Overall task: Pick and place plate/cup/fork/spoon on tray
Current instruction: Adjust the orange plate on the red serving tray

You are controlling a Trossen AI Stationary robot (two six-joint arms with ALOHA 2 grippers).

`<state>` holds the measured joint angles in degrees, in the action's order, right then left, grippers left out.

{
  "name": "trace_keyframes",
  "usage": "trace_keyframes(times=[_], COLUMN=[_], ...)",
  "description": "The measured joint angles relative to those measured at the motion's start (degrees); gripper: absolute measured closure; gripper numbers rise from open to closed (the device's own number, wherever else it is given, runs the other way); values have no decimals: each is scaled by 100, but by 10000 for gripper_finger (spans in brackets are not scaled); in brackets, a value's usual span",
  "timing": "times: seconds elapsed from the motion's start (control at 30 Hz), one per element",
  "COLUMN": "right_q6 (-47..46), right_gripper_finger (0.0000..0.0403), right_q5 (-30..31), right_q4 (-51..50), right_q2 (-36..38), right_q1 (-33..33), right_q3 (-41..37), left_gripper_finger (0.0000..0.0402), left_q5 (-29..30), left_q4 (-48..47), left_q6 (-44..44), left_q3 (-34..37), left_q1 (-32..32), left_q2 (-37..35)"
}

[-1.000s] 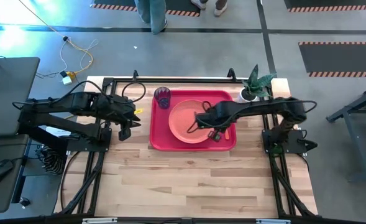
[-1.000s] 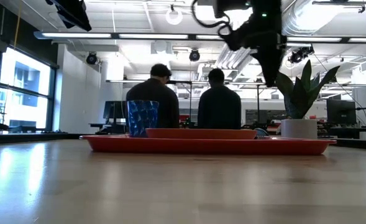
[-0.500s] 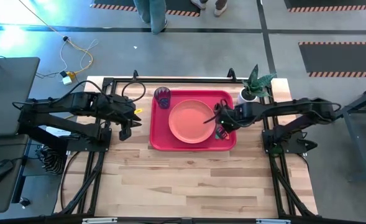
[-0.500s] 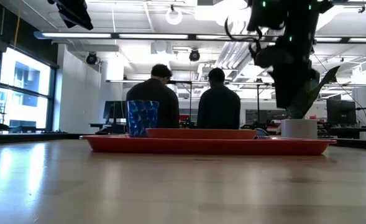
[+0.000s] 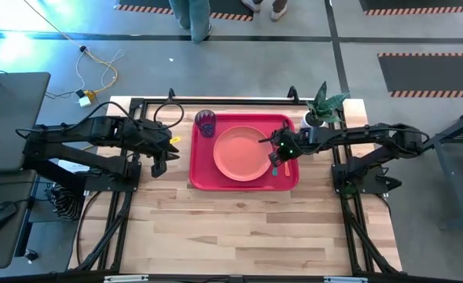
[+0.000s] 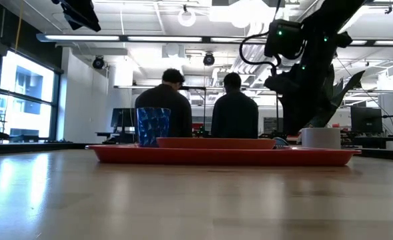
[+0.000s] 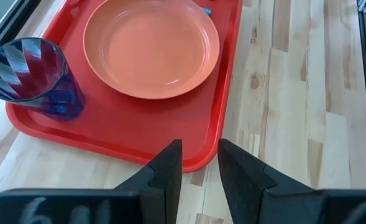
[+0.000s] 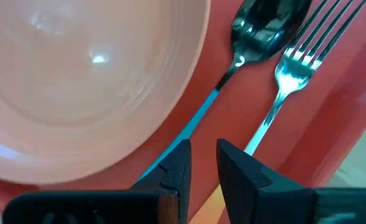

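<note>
The red tray (image 5: 203, 179) lies at the table's far middle. On it rest the salmon plate (image 5: 240, 153), the blue cup (image 5: 206, 123) upright at its far left corner, and, along its right side, the teal-handled spoon (image 8: 257, 25) and the fork (image 8: 294, 59). My right gripper (image 5: 276, 157) is low over the tray's right part. Its part-open fingers stand above the spoon's handle (image 8: 189, 127), beside the plate's rim (image 8: 170, 118), and I see them touch nothing. My left gripper (image 5: 170, 149) waits part open to the left of the tray (image 7: 108, 134), raised above the table.
A white pot with a green plant (image 5: 315, 118) stands just beyond the tray's far right corner, close to my right arm. Bare wooden table (image 5: 247, 228) spreads on the near side. In the low view, two people (image 6: 196, 110) sit in the room behind.
My right gripper has gone from above the plate toward the table's right edge and down, ending low over the spoon and fork. The plate, cup and utensils have stayed where they were.
</note>
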<state>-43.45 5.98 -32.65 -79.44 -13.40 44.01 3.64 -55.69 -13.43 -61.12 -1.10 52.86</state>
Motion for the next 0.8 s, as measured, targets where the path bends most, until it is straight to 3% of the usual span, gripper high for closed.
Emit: trace_keyframes(times=[0.8], right_q6=[40], right_gripper_finger=[336], right_q5=[-173], right_q4=[1089], right_q2=[-610], right_q1=[-386], right_q3=[-158], left_gripper_finger=[310], left_q5=[4], left_q4=[14], left_q6=[0], left_q3=[0], left_q1=[0], left_q2=[0])
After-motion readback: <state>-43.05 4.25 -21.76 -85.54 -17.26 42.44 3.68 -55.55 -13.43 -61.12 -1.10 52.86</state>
